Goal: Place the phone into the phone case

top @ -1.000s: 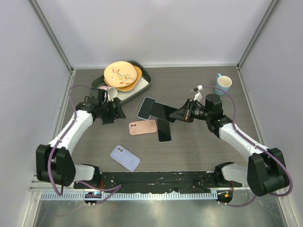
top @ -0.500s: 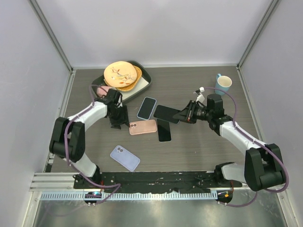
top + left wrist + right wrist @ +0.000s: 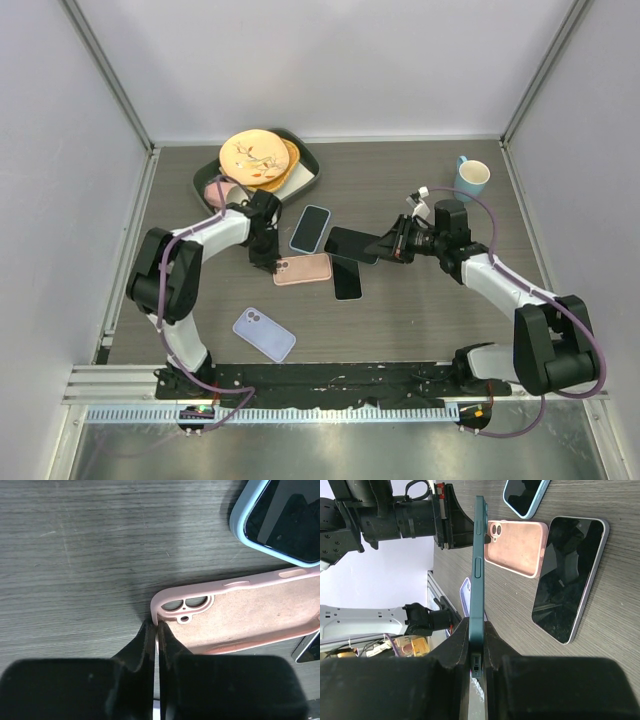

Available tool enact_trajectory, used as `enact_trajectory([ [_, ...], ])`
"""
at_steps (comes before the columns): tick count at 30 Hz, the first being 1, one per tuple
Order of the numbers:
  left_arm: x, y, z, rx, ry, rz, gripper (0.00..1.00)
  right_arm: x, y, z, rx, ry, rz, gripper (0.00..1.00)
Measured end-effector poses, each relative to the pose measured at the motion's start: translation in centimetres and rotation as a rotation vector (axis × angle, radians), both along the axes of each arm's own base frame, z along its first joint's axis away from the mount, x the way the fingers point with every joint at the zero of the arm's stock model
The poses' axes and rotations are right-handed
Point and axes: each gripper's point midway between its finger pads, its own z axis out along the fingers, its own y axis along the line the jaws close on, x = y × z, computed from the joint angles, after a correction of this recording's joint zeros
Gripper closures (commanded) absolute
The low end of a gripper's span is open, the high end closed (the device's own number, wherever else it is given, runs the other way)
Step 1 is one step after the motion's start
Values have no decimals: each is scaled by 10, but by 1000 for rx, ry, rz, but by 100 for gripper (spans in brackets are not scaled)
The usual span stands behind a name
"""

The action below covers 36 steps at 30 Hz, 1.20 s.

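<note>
**Top external view.** The left tool point(image 3: 270, 263) is pressed together on the 9 o'clock end of the pink silicone phone case point(image 3: 305, 268). The case lies flat, open side up, near the middle of the grey wood-grain tabletop point(image 3: 420, 320). The right tool point(image 3: 384, 245) pinches the 3 o'clock end of the dark teal slab phone point(image 3: 350, 243), which sits at the case's 1 o'clock. A black glass-fronted phone point(image 3: 347, 280) lies just beside the case at its 3 o'clock, its far end under the held phone. A phone in a light-blue case point(image 3: 311, 228) lies at the pink case's 12 o'clock. A lavender phone-sized slab point(image 3: 264, 334) lies well apart at its 7 o'clock. A dark tray point(image 3: 305, 182) carrying yellow patterned plates point(image 3: 255, 157) sits at 11 o'clock on the tabletop, and a teal mug point(image 3: 471, 177) stands at 2 o'clock.

**Left wrist view.** The left tool point(image 3: 156, 626) grips the case's short wall beside the camera cut-out. One finger is outside the wall and one inside, and the two almost meet. The case point(image 3: 250, 615) rests on the tabletop point(image 3: 75, 555), with the light-blue cased phone point(image 3: 280, 520) at its 1 o'clock.

**Right wrist view.** The right tool point(image 3: 476, 630) clamps the teal phone point(image 3: 479, 570), seen edge-on with its side buttons showing. Past it lie the pink case point(image 3: 517, 547) and the black phone point(image 3: 567, 580).
</note>
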Motion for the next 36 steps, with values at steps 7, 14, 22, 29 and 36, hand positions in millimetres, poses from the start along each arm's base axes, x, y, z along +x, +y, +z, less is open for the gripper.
enact_trajectory([
  [7, -7, 0, 4, 24, -30, -12, 100, -1, 1, 0, 5, 4, 9, 99],
  [14, -45, 4, 13, 21, -29, 0, 100, -1, 2, 1, 17, 4, 18, 99],
  [22, -66, 5, 11, 16, -13, 24, 27, 0, 3, 0, 19, 6, 20, 99],
  [29, -59, 10, 25, 45, -83, 27, 25, 0, 3, 1, 20, 4, 20, 99],
  [36, -31, 6, 66, 31, -224, 7, 23, -1, 3, 0, 15, 10, 22, 99],
])
